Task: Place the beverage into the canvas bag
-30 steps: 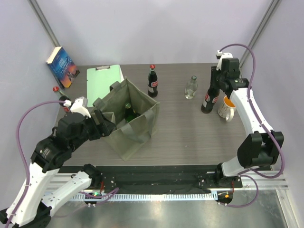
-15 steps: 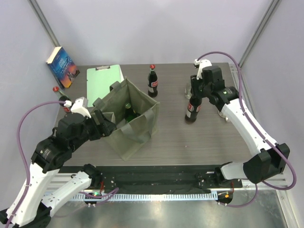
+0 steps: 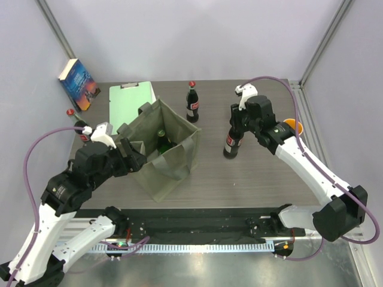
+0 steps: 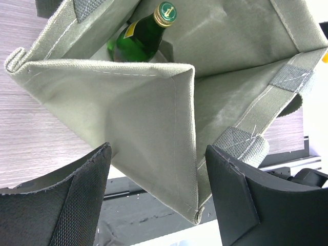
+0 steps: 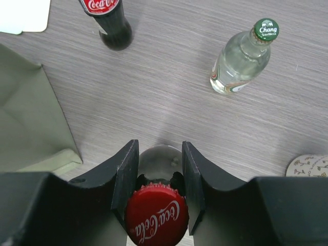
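1 grey woodgrain table point(image 3: 239, 173), lilac walls point(image 3: 179, 36); right gripper point(image 5: 159, 166) grasping cola bottle point(image 5: 156, 218), left gripper point(image 4: 158, 151) released.

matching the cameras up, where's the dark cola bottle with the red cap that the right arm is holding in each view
top external: the dark glass cola bottle with the red cap is right of centre, held upright.
left wrist: not in it.
right wrist: bottom centre, cap facing the camera.
shared landmark: the olive-grey canvas bag, left of centre from above, filling the left wrist view, at the right wrist view's left edge.
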Robot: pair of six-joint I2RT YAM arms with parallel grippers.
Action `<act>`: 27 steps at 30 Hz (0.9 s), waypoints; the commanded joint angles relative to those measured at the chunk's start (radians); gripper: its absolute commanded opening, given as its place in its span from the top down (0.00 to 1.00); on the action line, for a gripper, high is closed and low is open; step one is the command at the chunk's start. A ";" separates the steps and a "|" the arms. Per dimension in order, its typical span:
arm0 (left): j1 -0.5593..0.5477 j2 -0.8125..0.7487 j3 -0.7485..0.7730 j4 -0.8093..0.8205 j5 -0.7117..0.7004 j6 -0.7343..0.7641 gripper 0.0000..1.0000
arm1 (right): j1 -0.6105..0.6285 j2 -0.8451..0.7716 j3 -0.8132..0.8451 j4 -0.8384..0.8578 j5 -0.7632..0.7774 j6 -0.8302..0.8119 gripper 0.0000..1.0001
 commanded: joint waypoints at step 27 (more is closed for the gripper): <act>-0.004 0.013 0.017 0.019 0.000 -0.004 0.24 | 0.005 -0.082 -0.139 0.241 -0.042 -0.010 0.54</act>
